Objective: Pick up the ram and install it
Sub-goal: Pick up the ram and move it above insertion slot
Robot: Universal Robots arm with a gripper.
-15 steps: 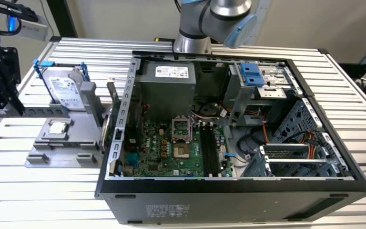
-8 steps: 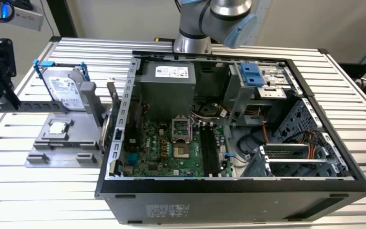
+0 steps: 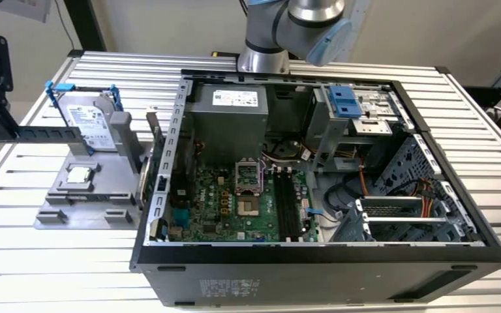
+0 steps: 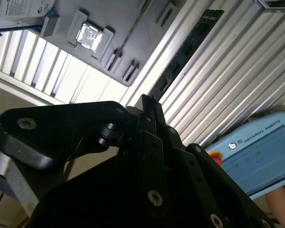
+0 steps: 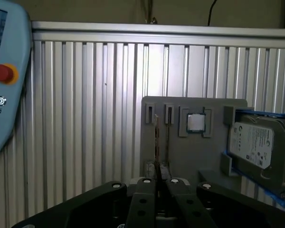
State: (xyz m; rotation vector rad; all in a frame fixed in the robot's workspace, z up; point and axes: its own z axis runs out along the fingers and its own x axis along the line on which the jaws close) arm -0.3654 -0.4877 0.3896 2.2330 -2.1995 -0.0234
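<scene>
The ram (image 3: 50, 134) is a long dark stick held level above the table at the exterior view's left, over the edge of the grey fixture (image 3: 76, 208). My gripper (image 3: 8, 130) is shut on the middle of it. In the second wrist view the ram (image 4: 185, 54) runs away from the closed fingertips (image 4: 143, 105). In the first wrist view the ram (image 5: 156, 142) shows edge-on, rising from the gripper (image 5: 157, 179). The black memory slots (image 3: 289, 205) lie on the motherboard (image 3: 224, 208) inside the open computer case (image 3: 320, 254), well away toward the exterior view's right.
The grey fixture holds a processor chip (image 3: 81, 175) and a silver hard drive with blue rails (image 3: 89, 120), close to the ram. The arm's base (image 3: 263, 55) stands behind the case. A teach pendant (image 5: 2, 80) is held up beside the ribbed aluminium table (image 3: 24, 189).
</scene>
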